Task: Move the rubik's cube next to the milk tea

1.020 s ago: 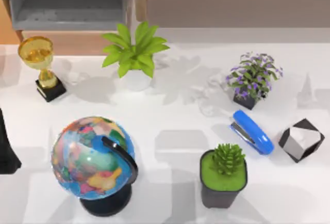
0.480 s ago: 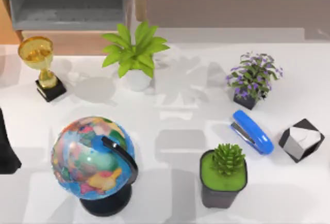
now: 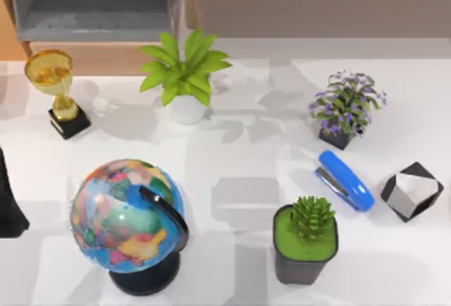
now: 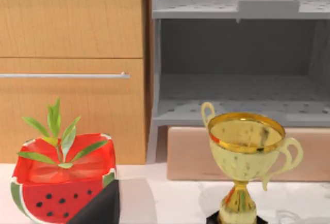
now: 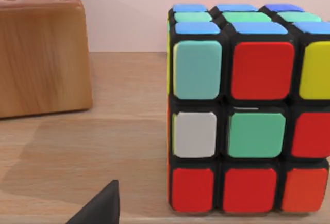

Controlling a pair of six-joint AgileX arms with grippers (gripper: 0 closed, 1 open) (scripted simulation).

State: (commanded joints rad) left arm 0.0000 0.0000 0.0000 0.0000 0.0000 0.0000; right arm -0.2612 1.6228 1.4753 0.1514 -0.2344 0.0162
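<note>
Close up in the right wrist view, the rubik's cube [image 5: 247,110], a black-gridded cube with red, green, teal, white, yellow and blue squares, stands upright on a wooden shelf [image 5: 87,157] against a pale wall. A light wooden box [image 5: 41,48] sits on the same shelf, apart from the cube. A dark tip of the right arm's fingers [image 5: 100,208] pokes in just beside the cube without touching it; whether they are open or closed cannot be told.

From above, the white surface [image 3: 232,151] carries a multicoloured globe on a black stand [image 3: 127,218], a gold trophy [image 3: 53,80], a leafy green plant in a white pot [image 3: 184,73], a purple-flowered plant [image 3: 345,105], a blue stapler [image 3: 344,180], a green succulent in a dark pot [image 3: 306,235] and a black-and-white faceted block [image 3: 412,191].

The left wrist view shows the trophy beside a watermelon-shaped red planter [image 4: 64,177], with a dark finger tip [image 4: 98,208] in front; their state cannot be told either.
</note>
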